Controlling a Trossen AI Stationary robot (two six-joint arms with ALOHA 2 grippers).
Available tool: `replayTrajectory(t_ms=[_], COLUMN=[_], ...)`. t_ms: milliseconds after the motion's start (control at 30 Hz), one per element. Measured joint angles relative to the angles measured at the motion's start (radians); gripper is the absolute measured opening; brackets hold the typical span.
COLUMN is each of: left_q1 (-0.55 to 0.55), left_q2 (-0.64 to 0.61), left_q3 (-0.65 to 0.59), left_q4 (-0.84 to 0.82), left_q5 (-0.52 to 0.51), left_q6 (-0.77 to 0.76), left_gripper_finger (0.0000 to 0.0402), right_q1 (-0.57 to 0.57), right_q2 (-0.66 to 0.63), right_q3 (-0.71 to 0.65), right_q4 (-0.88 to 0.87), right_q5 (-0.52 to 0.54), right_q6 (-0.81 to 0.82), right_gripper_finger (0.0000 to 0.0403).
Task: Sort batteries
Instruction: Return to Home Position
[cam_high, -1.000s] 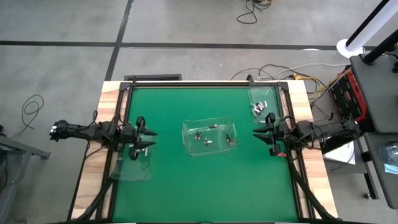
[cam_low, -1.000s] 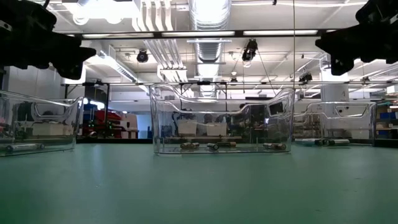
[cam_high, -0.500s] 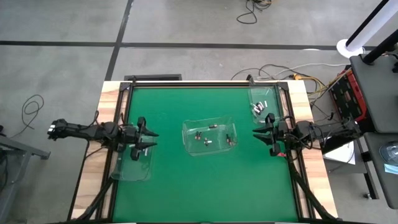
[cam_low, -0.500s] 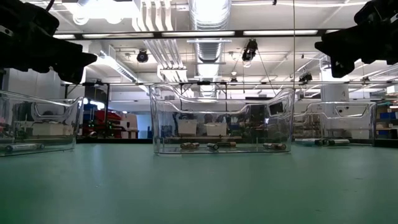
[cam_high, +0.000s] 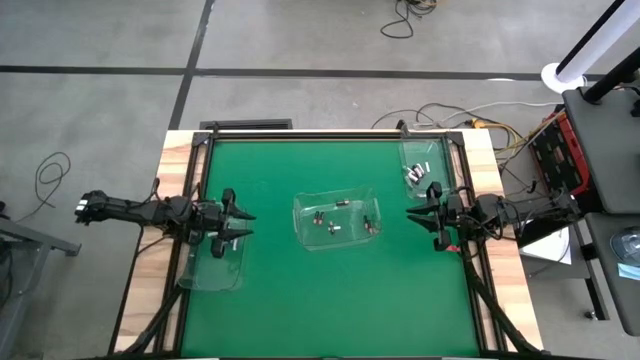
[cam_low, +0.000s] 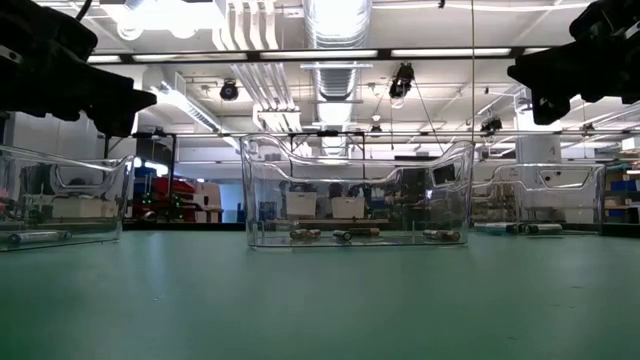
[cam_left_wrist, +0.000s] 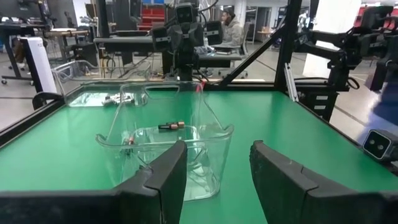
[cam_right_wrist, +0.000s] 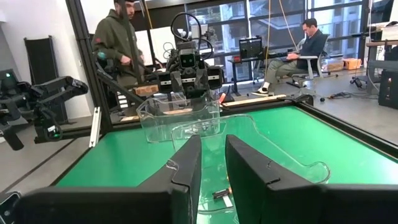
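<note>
Left tool (cam_high: 246, 224) lowered slightly, jaws apart

The central bin (cam_high: 338, 220) stood alone mid-table as the one obstacle there. Bare green mat (cam_high: 330, 310) lay open along its near and far sides. A second bin (cam_high: 212, 268) hugged the left edge, partly under the left gripper (cam_high: 247, 225). A third bin (cam_high: 421, 163) sat in the far right corner, just beside the right gripper (cam_high: 411, 215). Both grippers seemed, from the low view, to hang above the bin rims, with clear lanes between each and the central bin.
</note>
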Motion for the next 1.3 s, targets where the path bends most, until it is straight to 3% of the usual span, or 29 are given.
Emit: replayTrajectory(t_ms=[633,1100,1300], left_q1=[0.0,0.0,0.0], left_q2=[0.007,0.007,0.007], left_q3=[0.0,0.0,0.0], left_q4=[0.0,0.0,0.0], left_q5=[0.0,0.0,0.0], left_q6=[0.0,0.0,0.0], left_gripper_finger=[0.0155,0.0155,0.0155], right_q1=[0.0,0.0,0.0], right_q2=[0.0,0.0,0.0], right_q3=[0.001,0.001,0.001], right_q4=[0.0,0.0,0.0], right_q5=[0.0,0.0,0.0], right_q6=[0.0,0.0,0.0], right_gripper_finger=[0.0094,0.0064,0.007])
